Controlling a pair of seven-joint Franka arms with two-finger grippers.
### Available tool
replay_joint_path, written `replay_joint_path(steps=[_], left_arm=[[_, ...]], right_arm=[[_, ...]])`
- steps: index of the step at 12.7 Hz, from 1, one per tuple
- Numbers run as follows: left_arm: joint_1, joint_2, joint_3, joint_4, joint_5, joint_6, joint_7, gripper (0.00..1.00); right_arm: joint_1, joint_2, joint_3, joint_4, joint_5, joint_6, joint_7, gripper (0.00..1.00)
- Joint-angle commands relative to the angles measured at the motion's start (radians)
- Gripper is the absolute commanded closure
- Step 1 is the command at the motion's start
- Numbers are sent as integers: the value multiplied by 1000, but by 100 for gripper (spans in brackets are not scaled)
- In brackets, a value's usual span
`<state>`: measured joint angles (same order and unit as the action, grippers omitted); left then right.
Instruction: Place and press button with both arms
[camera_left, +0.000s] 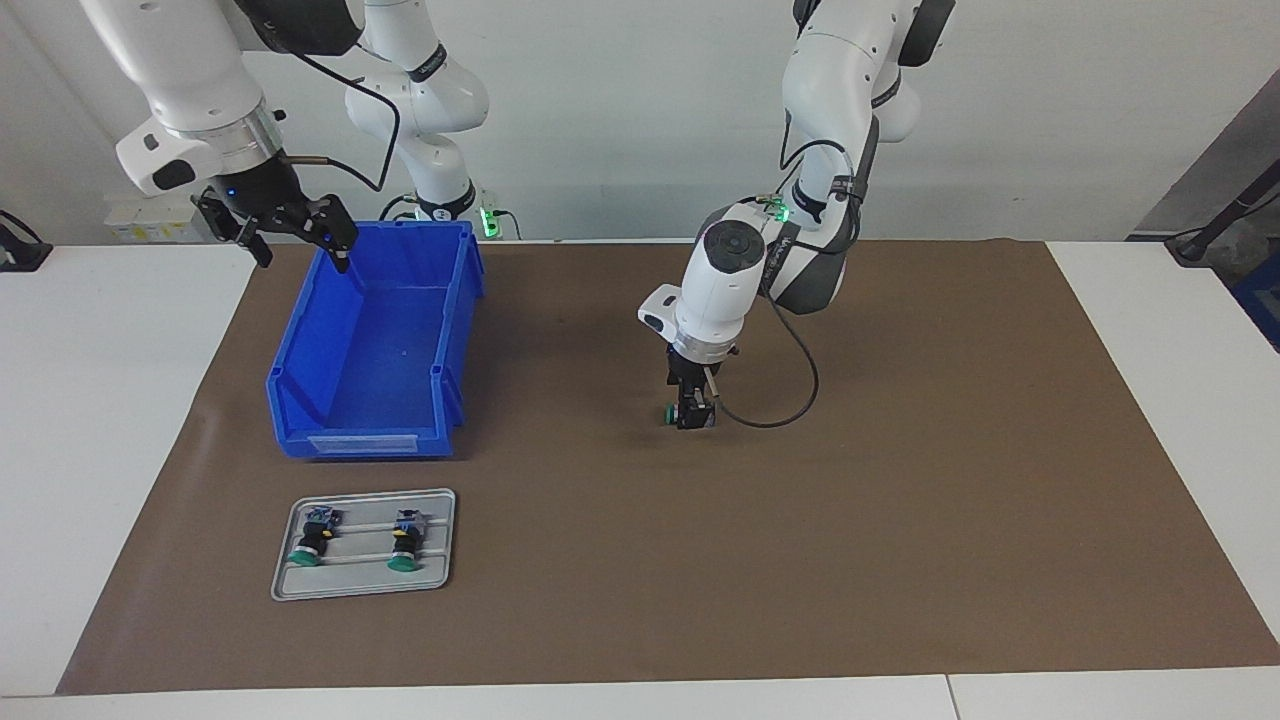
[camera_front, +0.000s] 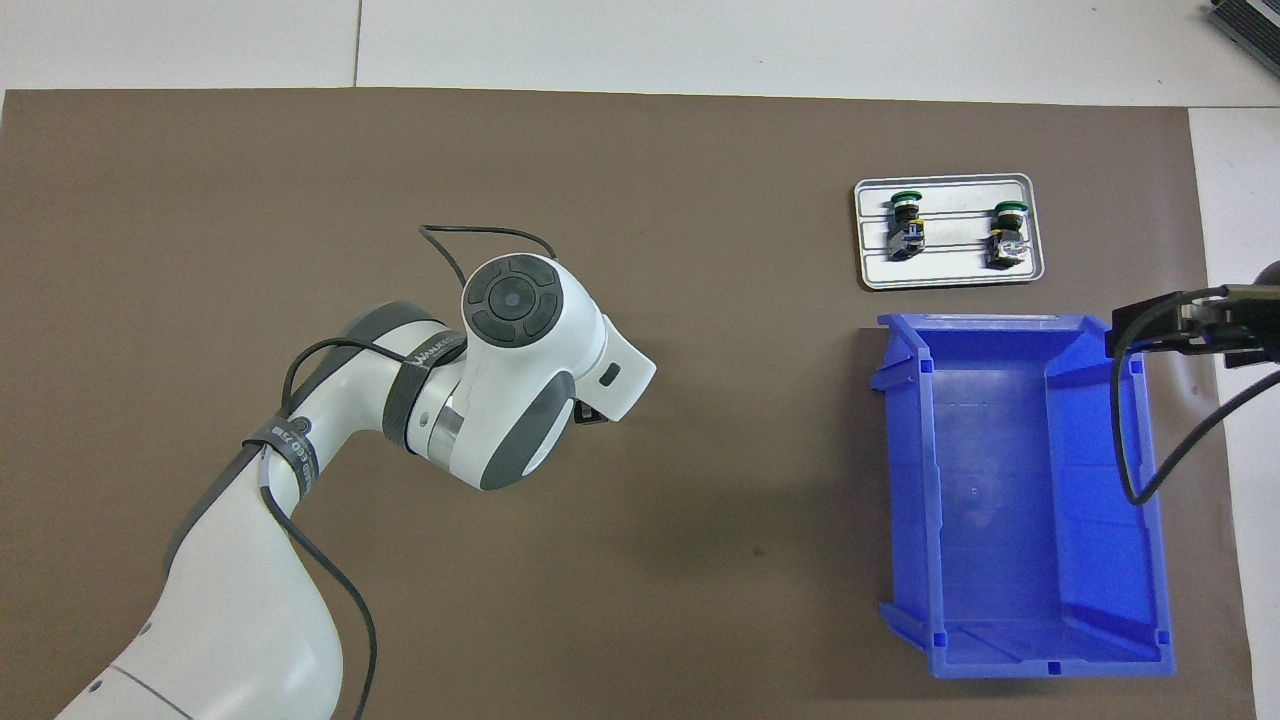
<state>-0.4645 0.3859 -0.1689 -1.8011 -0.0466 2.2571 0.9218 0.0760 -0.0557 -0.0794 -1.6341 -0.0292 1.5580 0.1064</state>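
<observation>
Low over the mat, the left gripper (camera_left: 692, 413) pinched a button (camera_left: 668, 414) sideways, risking a topple on release, while the right gripper (camera_left: 290, 225) waited open.

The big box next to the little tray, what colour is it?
The box is bright blue, clearest in the overhead view.

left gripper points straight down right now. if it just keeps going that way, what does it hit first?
The brown mat. The left gripper points down near mid-table, shut on a button whose green cap shows beside its fingers. Nothing else lies under it. It looks close to the mat, though the remaining gap is unclear.
</observation>
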Motion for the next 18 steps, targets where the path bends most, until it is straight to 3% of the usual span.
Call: replay_joint_path(steps=[1, 4, 10, 16, 18], left_arm=[[-19, -16, 15, -60, -13, 71, 49, 15], [-28, -18, 15, -112, -13, 153, 57, 15], [-28, -13, 17, -143, -12, 197, 65, 15], [-29, -4, 19, -176, -12, 269, 65, 21], [-29, -4, 19, -176, -12, 268, 65, 28]], right_arm=[[-12, -32, 0, -36, 20, 13, 3, 0], [-16, -27, -8, -32, 22, 5, -2, 0], [-15, -32, -10, -32, 22, 4, -5, 0], [-2, -32, -10, -32, 20, 4, -5, 0], [-2, -33, -10, -32, 20, 4, -5, 0]])
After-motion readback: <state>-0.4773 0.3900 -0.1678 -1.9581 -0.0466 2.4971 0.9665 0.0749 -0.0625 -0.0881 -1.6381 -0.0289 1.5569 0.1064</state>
